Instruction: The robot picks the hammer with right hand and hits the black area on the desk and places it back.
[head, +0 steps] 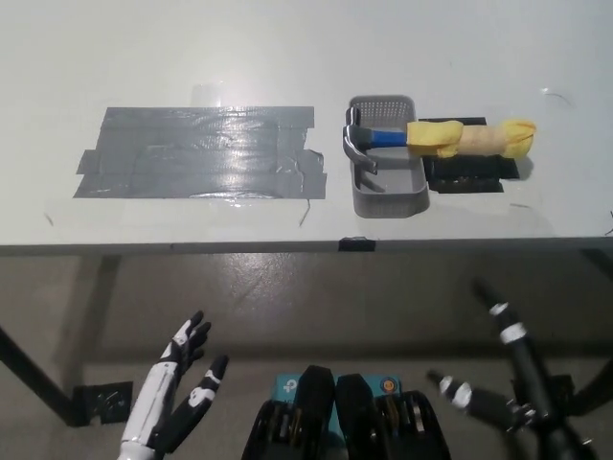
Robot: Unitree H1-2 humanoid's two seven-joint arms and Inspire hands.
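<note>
Basket (388, 196) sits on the surface (287, 57). Hammer (421, 137) lies across the basket's far end, its handle sticking out over the right rim. Tape patch (206, 153) lies left of the basket, just beside it; a small pad (465, 174) is right of the basket.

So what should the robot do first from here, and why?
Probably raise the right robot hand toward the hammer. Both hands hang open below the table edge, the left robot hand resting at lower left, while the hammer lies untouched across the gray basket, its yellow-wrapped handle pointing right.
</note>
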